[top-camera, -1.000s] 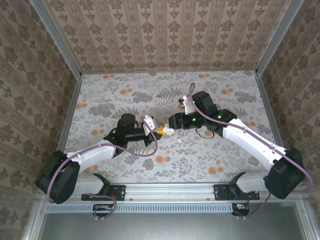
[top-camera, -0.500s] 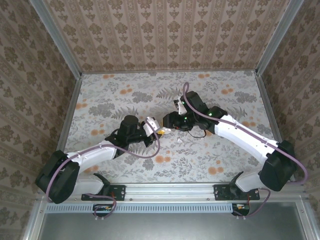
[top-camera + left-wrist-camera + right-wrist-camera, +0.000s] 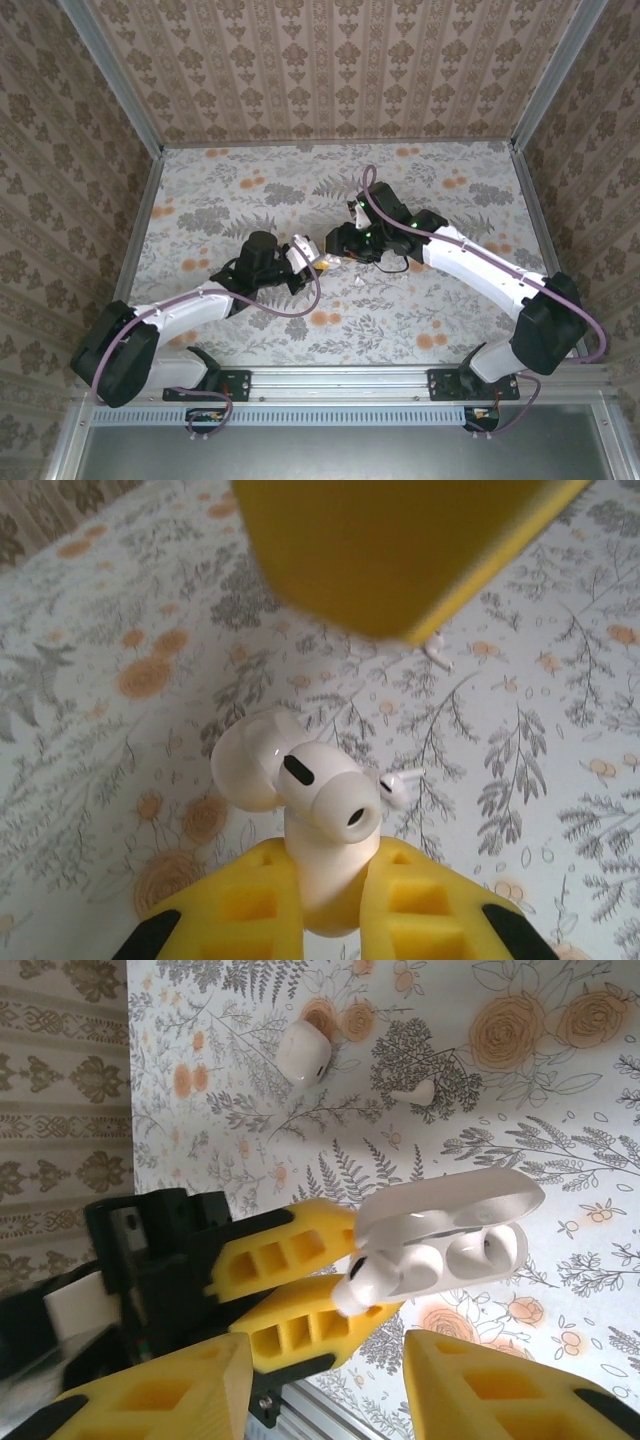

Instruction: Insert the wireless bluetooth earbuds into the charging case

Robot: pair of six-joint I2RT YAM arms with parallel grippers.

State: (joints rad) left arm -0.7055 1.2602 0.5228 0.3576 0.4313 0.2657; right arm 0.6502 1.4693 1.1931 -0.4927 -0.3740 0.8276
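— Left gripper (image 3: 335, 858)?
— Clenched on the charging case, over the table (image 3: 450, 200) centre.
— Charging case (image 3: 450, 1195)?
— Open, just beside one earbud. White rounded forms (image 3: 425, 1270) inside; I cannot identify them. Second earbud (image 3: 415, 1090) lies loose on the table. Right gripper (image 3: 328, 1345) released, jaws apart.

Loose earbud (image 3: 357, 281) tiny, indistinct
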